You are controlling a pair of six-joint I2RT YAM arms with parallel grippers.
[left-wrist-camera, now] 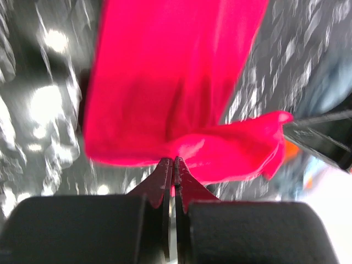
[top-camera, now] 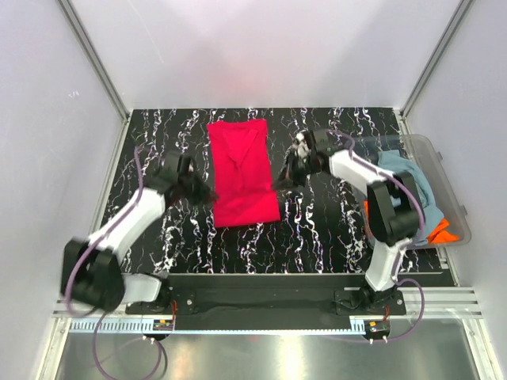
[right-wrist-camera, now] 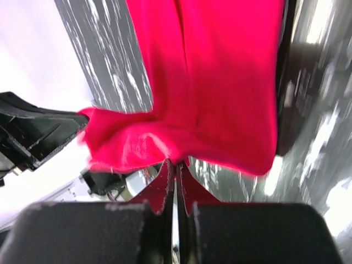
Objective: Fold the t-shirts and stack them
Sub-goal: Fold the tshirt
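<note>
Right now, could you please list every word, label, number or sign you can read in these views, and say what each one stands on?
No text can be read in any view.
Red t-shirt: plain, no print.
Clear tub: no label shows.
Pale strip along the front rail: fine marks, too small to read.
</note>
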